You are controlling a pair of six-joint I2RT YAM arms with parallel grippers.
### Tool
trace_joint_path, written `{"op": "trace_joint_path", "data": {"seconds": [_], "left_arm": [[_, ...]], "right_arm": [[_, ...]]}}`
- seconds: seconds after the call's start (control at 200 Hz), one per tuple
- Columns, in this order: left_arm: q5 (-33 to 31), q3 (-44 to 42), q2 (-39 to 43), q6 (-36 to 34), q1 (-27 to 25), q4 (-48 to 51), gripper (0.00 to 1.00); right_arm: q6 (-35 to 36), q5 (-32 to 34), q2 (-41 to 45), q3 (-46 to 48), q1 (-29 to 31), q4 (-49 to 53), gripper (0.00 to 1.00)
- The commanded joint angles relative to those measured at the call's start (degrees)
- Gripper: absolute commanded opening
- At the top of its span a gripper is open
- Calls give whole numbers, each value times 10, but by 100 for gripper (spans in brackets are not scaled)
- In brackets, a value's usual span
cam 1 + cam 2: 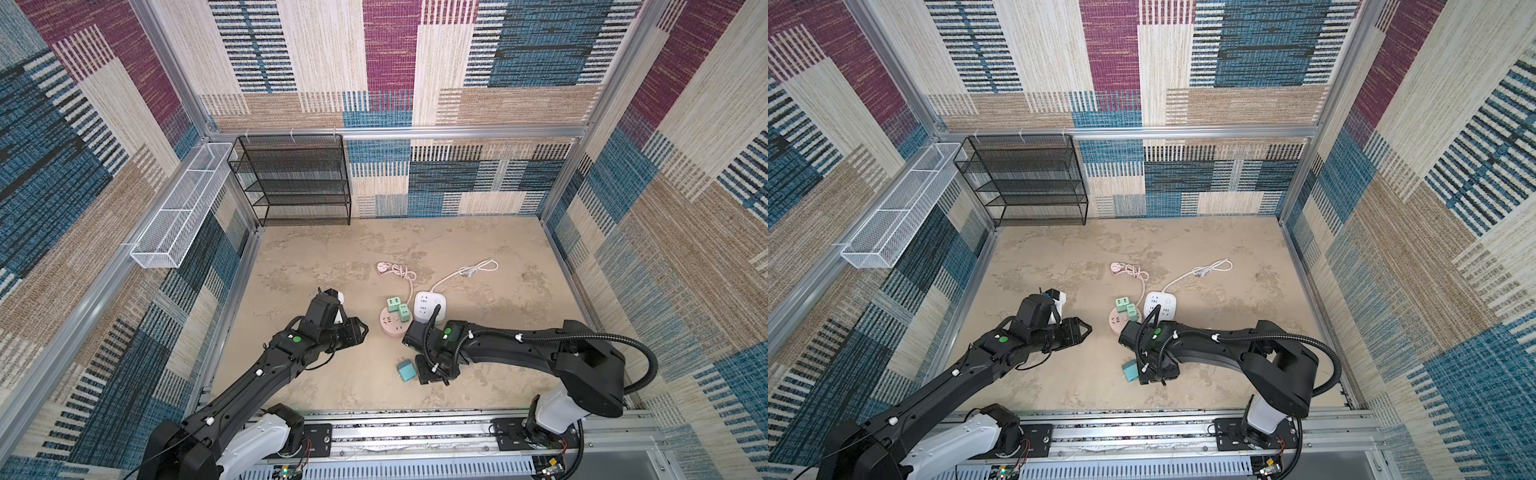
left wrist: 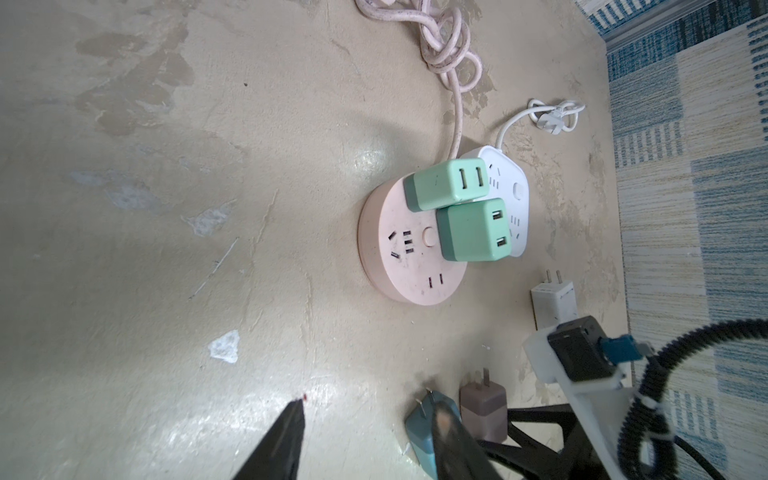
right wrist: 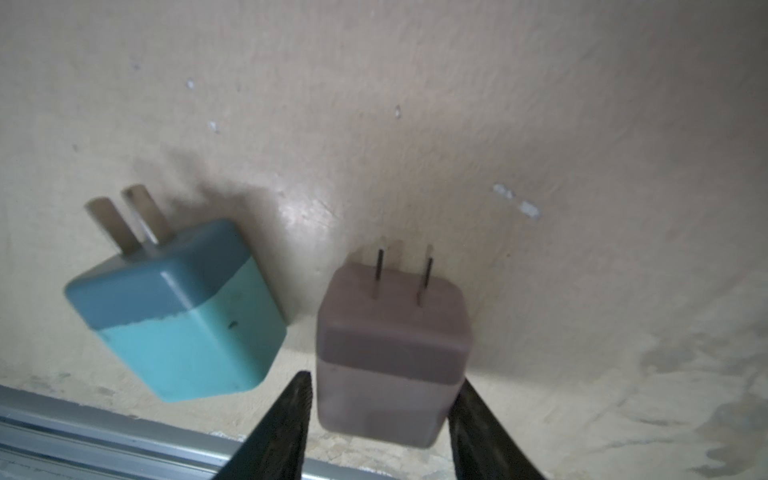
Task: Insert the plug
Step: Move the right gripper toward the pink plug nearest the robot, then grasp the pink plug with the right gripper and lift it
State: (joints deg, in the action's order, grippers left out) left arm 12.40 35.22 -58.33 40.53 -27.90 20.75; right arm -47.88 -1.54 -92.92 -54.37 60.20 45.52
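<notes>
**Mauve plug being straddled by right end effector**

The mauve plug (image 3: 395,345) is being seen lying toward the front of the bench (image 1: 311,257), with its prongs pointing away from the right wrist camera. It is being flanked on both sides by the fingers of the right end effector (image 3: 384,378). The jaws are being held partly open, about as wide as the plug's body. One finger is being seen against its side and the other just beside it, so whether the plug is actually being pinched cannot be told. In both top views this plug is being hidden by the right arm (image 1: 519,349).

The blue plug (image 3: 183,316) is being seen just beside the mauve one, tilted and apart from the fingers.

The left end effector (image 1: 365,331) is being held to the left of the pink socket (image 1: 392,324), apart from it. Its jaws are partly open and nothing is being gripped.

Two green plugs (image 2: 446,185) are being carried in the pink socket, close together. The white socket (image 1: 430,305) is being seen just beside the pink one. A white plug (image 2: 555,301) is being seen on the bench near the right arm.
</notes>
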Motion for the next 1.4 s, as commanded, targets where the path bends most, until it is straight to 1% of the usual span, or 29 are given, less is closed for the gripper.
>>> {"op": "trace_joint_path", "data": {"seconds": [0.0,0.245,0.401,0.471,0.606,0.641,0.681,0.761,0.922,1.037,1.202,1.252,1.327,1.392], "left_arm": [[7,-1,3,3,0,-7,54],[3,0,4,7,0,-8,54],[5,2,4,9,0,-8,54],[5,2,4,8,0,-8,54],[7,2,4,6,0,-3,54],[8,2,6,6,0,-1,54],[7,4,7,4,0,3,54],[5,8,12,-3,0,15,54],[-4,23,21,-28,0,48,53],[13,40,20,-52,0,59,53],[64,61,7,-78,0,66,53],[82,63,5,-82,0,59,53],[111,62,5,-85,0,42,53],[138,61,4,-80,0,25,53]], "right_arm": [[2,3,-6,-4,1,-13,53],[6,10,-19,8,1,-23,50],[10,14,-18,13,0,-28,44],[13,17,-19,16,0,-28,38],[20,25,-18,19,-1,-19,31],[24,25,-16,20,0,-17,28],[29,26,-13,21,0,-14,22],[45,39,-10,19,-1,6,0],[69,98,11,6,-1,69,0],[111,114,36,-14,0,76,0],[189,113,78,-44,-1,44,0],[217,116,89,-48,1,28,0],[241,133,110,-50,0,2,0],[264,135,127,-42,0,-27,0]]}}
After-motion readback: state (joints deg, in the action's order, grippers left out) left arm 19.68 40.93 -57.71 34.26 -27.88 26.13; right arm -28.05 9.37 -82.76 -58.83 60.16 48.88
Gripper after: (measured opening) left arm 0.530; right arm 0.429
